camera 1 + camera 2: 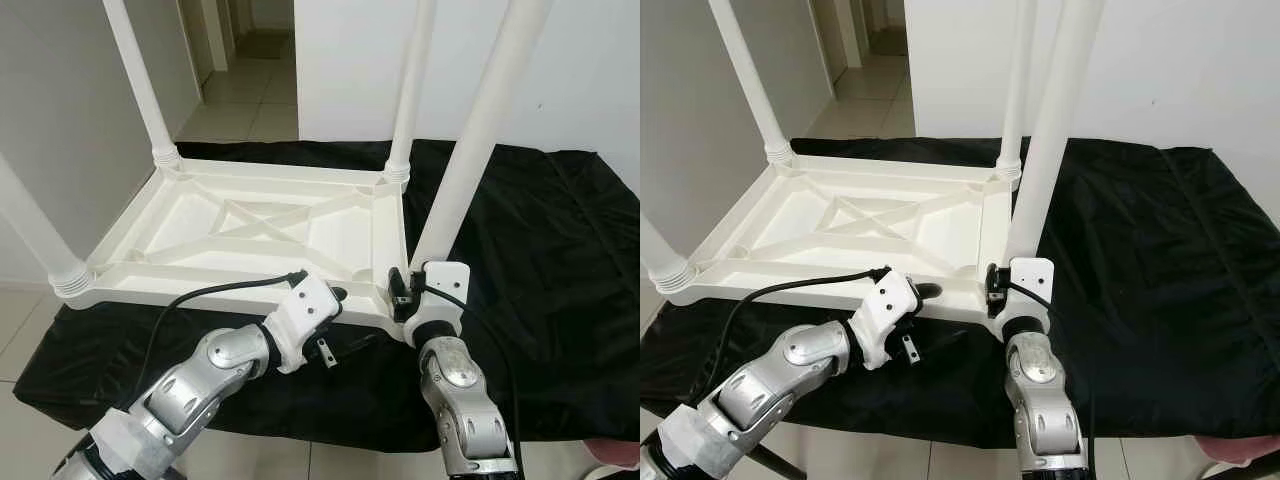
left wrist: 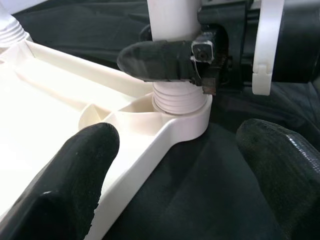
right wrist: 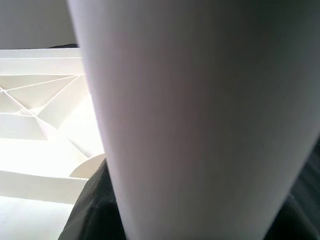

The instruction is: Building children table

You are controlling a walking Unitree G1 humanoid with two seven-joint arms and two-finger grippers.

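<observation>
The right gripper (image 1: 400,290) is clamping the near-right leg (image 1: 480,130) into the upturned tabletop (image 1: 250,235) on the black cloth (image 1: 540,250) — seemingly the last leg; the left gripper (image 1: 335,300), fingers apart, is bracing the near rim — twisting tight likely comes next.

Count, head views:
- 1 white tabletop (image 1: 250,235), upside down.
- 4 white legs standing up from its corners: far-left leg (image 1: 140,80), far-right leg (image 1: 410,90), near-left leg (image 1: 35,235), near-right leg (image 1: 480,130).
- 1 black cloth (image 1: 540,250) under it all.
- 2 silver arms, 1 claw each: left claw (image 2: 170,170), right claw (image 1: 400,290).
- 2 black cables: one on the left arm (image 1: 215,292), one on the right arm (image 1: 490,335).
- 1 cross brace on the tabletop's underside (image 1: 262,222).
- 1 doorway (image 1: 245,60) at the back.

Left wrist view: 2 black fingers (image 2: 70,185) of its own claw, plus 1 finger of the other claw (image 2: 160,60) lying across the near-right leg.
</observation>
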